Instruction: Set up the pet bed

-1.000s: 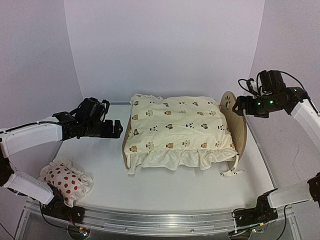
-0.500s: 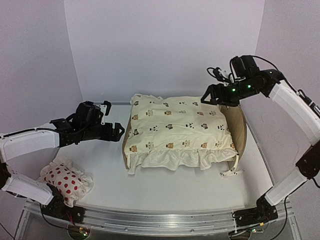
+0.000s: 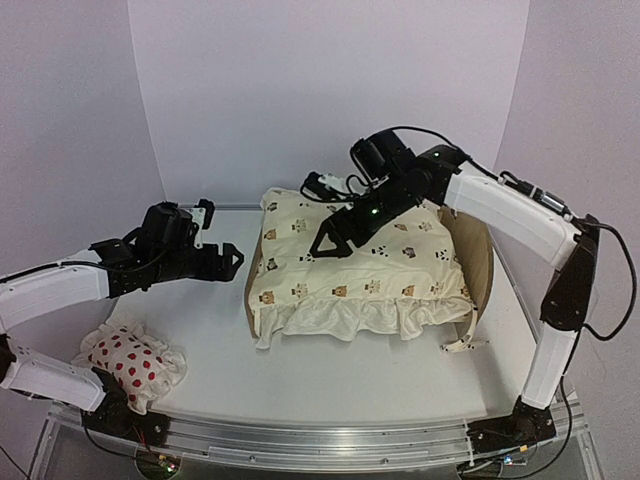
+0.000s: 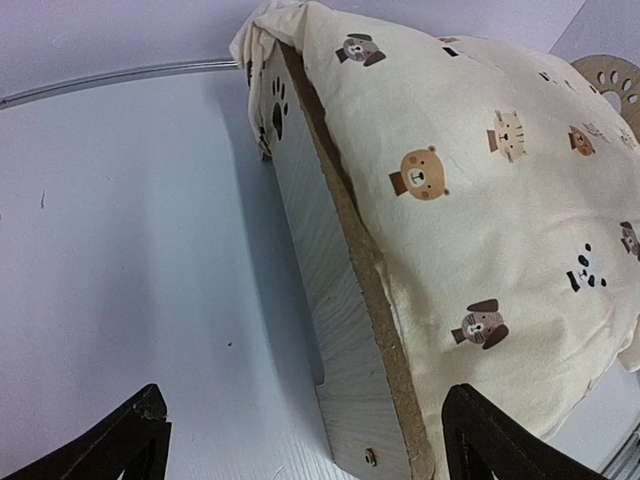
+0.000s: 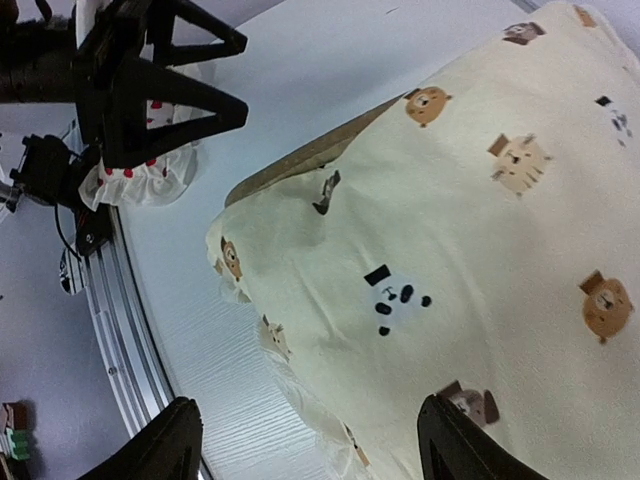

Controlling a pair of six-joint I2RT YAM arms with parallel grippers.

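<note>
- The small red-spotted pillow (image 3: 130,362) lies at the near left corner of the table (image 3: 330,385), where it lay a second ago.
- A loose white tie (image 3: 462,346) rests on the table just by the bed's near right corner and has not moved.
- The left gripper (image 3: 236,261) hovers just left of the bed's flat footboard. Its fingers are spread wide with nothing between them. It has shifted only slightly since the earlier frame.
- The pet bed (image 3: 481,265) stands in the middle of the table, footboard to the left and rounded headboard to the right, in the same place as before.
- The cream animal-print cushion (image 3: 375,275) covers the bed's base, and its frilled edge hangs over the near side.
- The right gripper (image 3: 331,250) has changed the most. A second ago it was beside the headboard at the far right. Now the arm reaches across the bed and the gripper hangs over the cushion's left half.
- In the right wrist view its fingers stand apart and hold nothing, with the cushion below them.
</note>
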